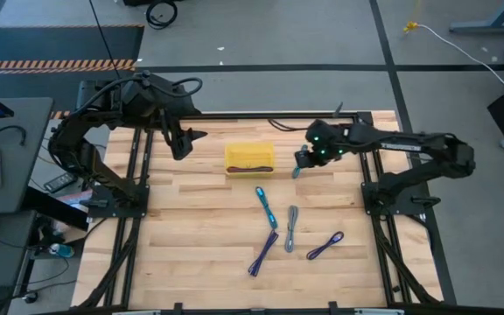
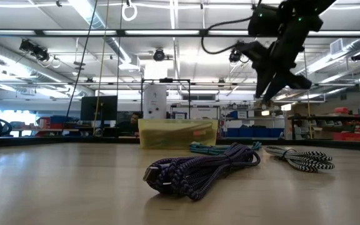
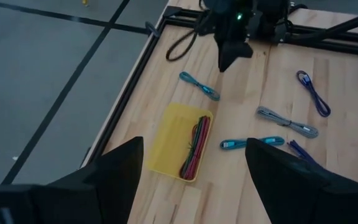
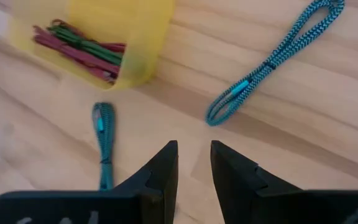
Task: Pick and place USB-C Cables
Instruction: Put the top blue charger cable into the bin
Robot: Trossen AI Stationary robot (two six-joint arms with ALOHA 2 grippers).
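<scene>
A small yellow tray (image 1: 250,158) at the far middle of the table holds maroon and green cable bundles (image 4: 79,46). A short teal cable (image 4: 103,143) lies on the wood just right of the tray. My right gripper (image 4: 194,163) hovers above it, narrowly open and empty; in the low view it (image 2: 266,97) is high above the table. Another teal-blue cable (image 1: 265,208), a grey one (image 1: 291,229) and two purple ones (image 1: 263,254) (image 1: 325,246) lie toward the near side. My left gripper (image 3: 194,165) waits wide open and empty, left of the tray (image 1: 191,137).
Dark frame rails run along the table's left (image 1: 134,219) and right (image 1: 379,236) sides, and a black cord (image 1: 283,125) lies at the far edge. Bare wood lies between the tray and the loose cables.
</scene>
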